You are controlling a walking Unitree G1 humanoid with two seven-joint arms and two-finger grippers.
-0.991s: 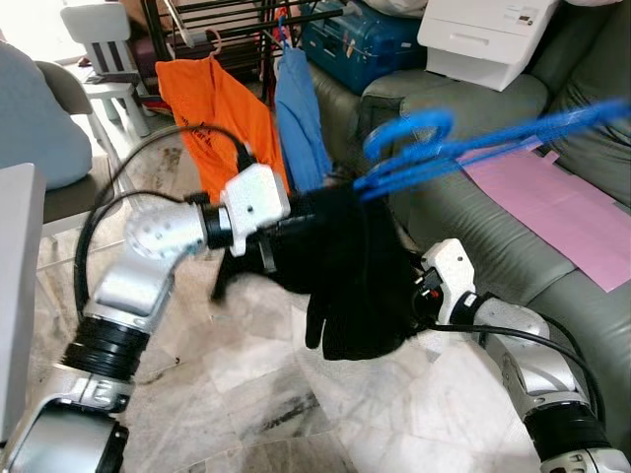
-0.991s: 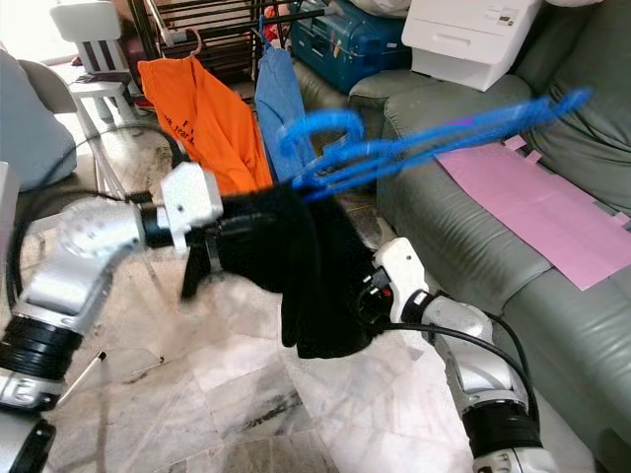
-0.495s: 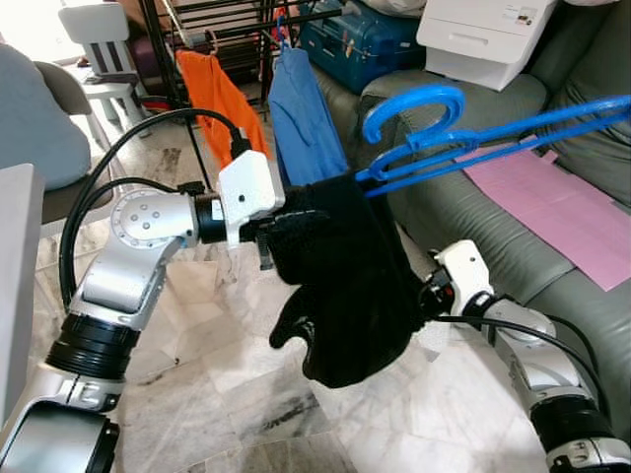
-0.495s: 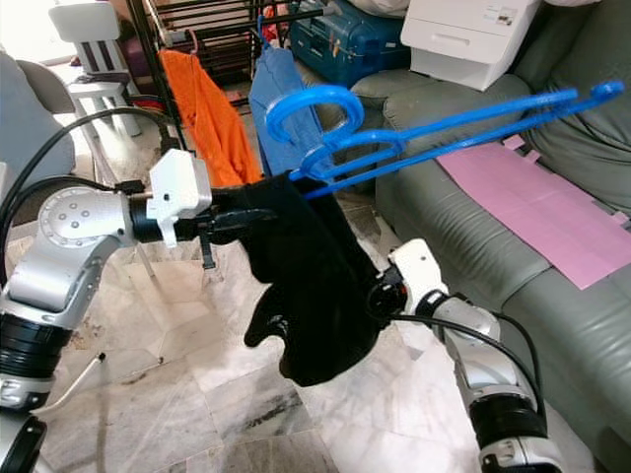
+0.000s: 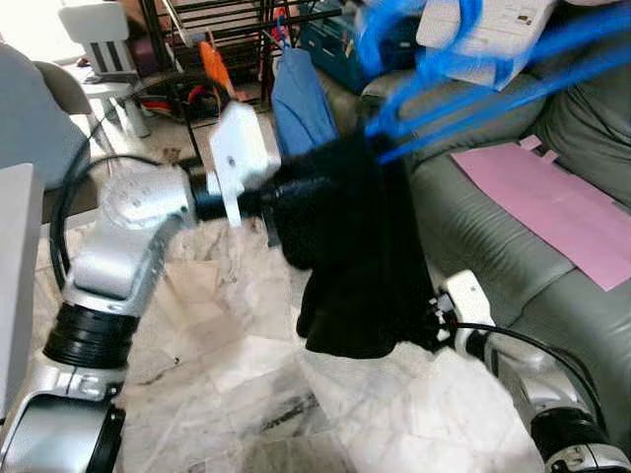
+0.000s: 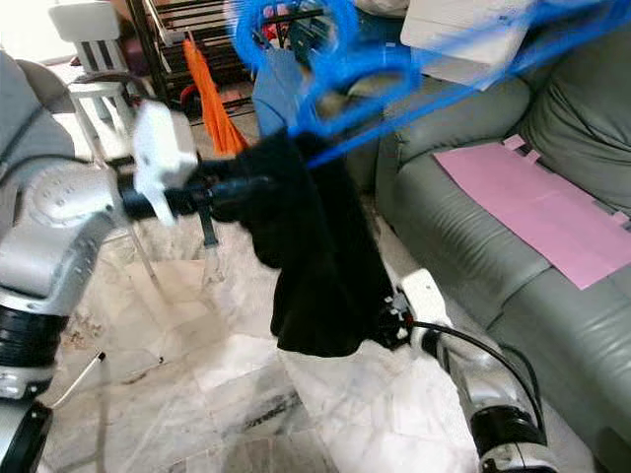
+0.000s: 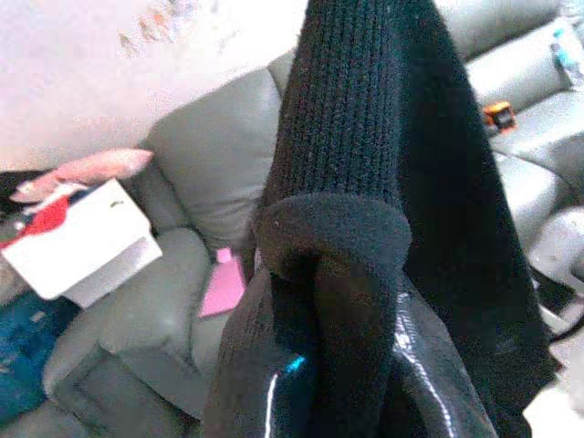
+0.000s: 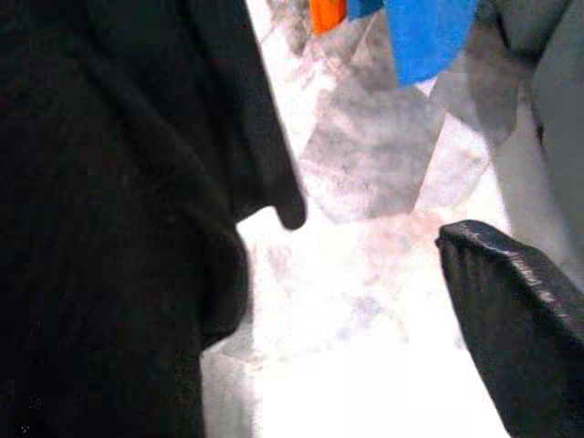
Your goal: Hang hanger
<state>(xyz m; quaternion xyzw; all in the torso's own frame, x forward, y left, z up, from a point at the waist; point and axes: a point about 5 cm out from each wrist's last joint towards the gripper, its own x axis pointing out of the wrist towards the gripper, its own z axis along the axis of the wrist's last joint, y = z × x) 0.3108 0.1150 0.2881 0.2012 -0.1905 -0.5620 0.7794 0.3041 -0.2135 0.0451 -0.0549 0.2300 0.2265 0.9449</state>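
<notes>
Hanging raised in front of a green sofa, a blurred blue hanger is carrying a black garment. The left gripper is clamping that garment; the right gripper, spread apart, is waiting below.

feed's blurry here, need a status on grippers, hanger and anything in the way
Left gripper shut on black garment, blue hanger raised. Right gripper low beside garment hem, nothing held. Blue shirt on rack ahead.

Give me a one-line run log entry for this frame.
left gripper: shut on black garment | blue hanger: raised, blurred | right gripper: low, behind garment
</notes>
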